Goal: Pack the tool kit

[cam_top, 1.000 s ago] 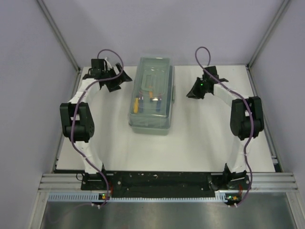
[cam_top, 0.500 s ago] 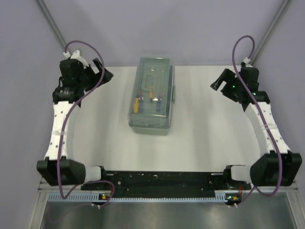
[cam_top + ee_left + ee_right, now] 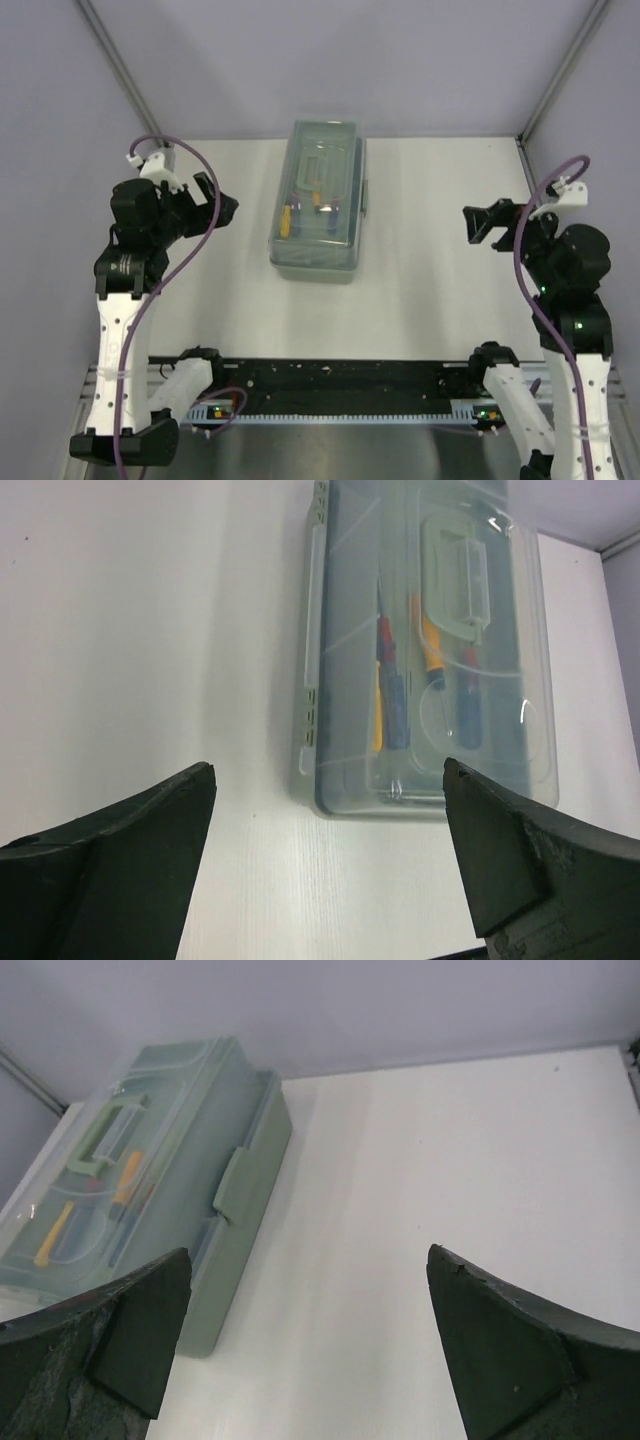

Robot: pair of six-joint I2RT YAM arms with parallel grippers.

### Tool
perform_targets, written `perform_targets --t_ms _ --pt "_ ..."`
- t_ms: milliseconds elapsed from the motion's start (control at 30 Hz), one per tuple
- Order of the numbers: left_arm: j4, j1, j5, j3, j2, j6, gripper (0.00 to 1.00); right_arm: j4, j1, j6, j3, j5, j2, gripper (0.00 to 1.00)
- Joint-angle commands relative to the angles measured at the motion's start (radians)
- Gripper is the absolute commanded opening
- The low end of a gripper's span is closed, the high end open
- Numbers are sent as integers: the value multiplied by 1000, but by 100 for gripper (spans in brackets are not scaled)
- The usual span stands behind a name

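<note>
Now the left tool (image 3: 215, 200) and the right tool (image 3: 478, 223), both spread wide and empty, have been drawn back from the shut toolbox (image 3: 318, 200) left mid-worktop (image 3: 430, 290), so packing is judged done.

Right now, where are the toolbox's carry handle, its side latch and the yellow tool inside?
carry handle (image 3: 474, 580), left wrist view, on its grip bar.
side latch (image 3: 236, 1192), right wrist view, middle of the flap.
yellow tool (image 3: 55, 1232), right wrist view, middle of its length.
</note>
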Motion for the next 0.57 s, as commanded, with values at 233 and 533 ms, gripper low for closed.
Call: perform_targets --t_ms 233,533 --pt "-83 -60 -161 -1 -199 65 98 40 6 -47 -24 140 -178 99" --pt "-137 -71 -201 -19 -279 71 98 -16 6 28 -13 72 -172 99"
